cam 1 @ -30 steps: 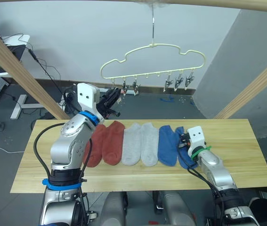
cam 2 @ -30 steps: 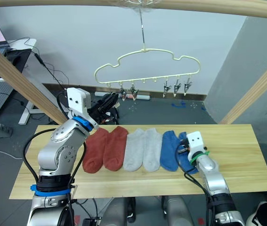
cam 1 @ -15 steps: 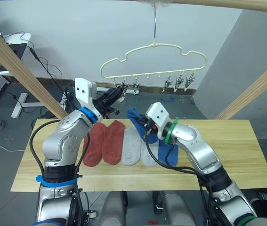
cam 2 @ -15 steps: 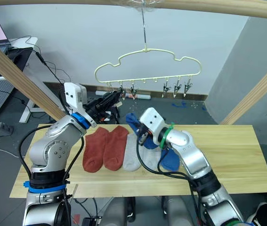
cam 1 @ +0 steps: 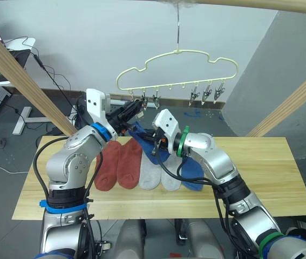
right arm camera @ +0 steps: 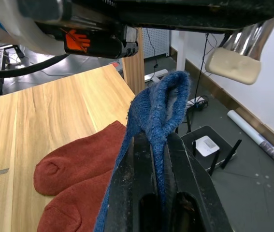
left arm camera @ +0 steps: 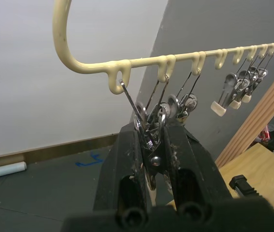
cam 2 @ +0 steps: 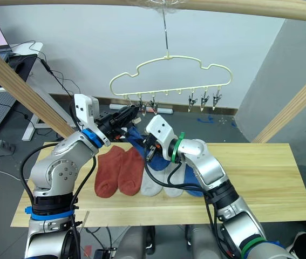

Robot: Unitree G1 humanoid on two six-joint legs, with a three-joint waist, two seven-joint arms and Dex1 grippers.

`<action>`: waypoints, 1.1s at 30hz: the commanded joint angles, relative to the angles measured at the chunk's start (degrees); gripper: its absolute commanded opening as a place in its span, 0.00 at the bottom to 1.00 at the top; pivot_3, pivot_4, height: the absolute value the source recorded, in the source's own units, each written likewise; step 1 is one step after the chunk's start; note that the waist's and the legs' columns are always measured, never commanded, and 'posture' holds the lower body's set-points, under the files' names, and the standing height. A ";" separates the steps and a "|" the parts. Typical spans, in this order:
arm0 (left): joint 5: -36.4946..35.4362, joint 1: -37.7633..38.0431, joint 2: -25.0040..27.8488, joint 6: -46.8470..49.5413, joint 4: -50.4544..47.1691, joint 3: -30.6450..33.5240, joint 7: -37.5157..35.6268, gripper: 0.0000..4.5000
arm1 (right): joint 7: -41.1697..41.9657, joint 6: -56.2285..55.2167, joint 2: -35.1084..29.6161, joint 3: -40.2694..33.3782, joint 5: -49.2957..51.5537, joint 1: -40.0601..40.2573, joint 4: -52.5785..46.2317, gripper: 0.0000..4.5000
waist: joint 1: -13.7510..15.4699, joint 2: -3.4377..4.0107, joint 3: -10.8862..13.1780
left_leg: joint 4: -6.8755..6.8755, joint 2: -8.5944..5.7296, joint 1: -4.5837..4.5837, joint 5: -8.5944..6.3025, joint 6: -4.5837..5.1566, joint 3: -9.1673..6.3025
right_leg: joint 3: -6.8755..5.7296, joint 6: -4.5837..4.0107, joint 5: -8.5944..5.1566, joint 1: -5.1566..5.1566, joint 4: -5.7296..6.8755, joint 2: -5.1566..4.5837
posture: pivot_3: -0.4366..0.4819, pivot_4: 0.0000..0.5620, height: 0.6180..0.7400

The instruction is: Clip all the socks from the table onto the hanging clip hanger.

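The pale yellow clip hanger (cam 1: 177, 53) hangs from the top rail. My left gripper (cam 1: 137, 107) is raised to its left end, shut on one metal clip (left arm camera: 151, 137). A blue sock (right arm camera: 152, 111) hangs pinched in my right gripper (cam 1: 154, 141), which is shut on it just below and right of the left gripper. The sock's top edge sits close under the held clip. On the table (cam 1: 282, 178) lie two rust-red socks (cam 1: 117, 164), two light grey socks (cam 1: 155, 174) and another blue sock (cam 1: 194, 175), partly hidden by my right arm.
Three more clips (cam 1: 207, 91) hang at the hanger's right end. Slanted wooden beams (cam 1: 18, 75) frame both sides, with a wooden rail (cam 1: 260, 5) overhead. A white desk (cam 1: 4, 59) with cables stands at the back left, beyond the table.
My right gripper lifted the blue sock off the table's right side and carried it up and left, close to the left gripper. The left gripper stayed at the hanger's clip.
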 commanded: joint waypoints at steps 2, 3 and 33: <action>-0.98 0.09 0.43 -0.34 -2.93 0.21 -0.99 0.06 | -1.62 -2.15 1.50 -1.95 0.51 -2.29 0.04 0.00 | 0.00 0.00 0.00 | 0.00 0.00 0.00 0.00 0.00 0.00 | 0.00 0.00 0.00 0.00 0.00 0.00 | 0.40 0.50 1.00; -0.98 0.20 0.45 -0.34 -3.00 0.21 -1.00 0.06 | -1.90 -2.35 1.57 -2.21 0.49 -2.42 0.12 0.00 | 0.00 0.00 0.00 | 0.00 0.00 0.00 0.00 0.00 0.00 | 0.00 0.00 0.00 0.00 0.00 0.00 | 0.40 0.50 1.00; -2.75 2.18 0.50 2.26 -4.03 1.40 0.14 0.41 | -5.10 -6.00 4.09 -5.21 1.14 -4.08 2.08 0.00 | -0.04 0.00 0.00 | 0.00 0.00 -0.01 0.00 0.00 0.00 | -0.01 -0.01 0.01 0.00 0.02 -0.03 | 0.40 0.49 1.00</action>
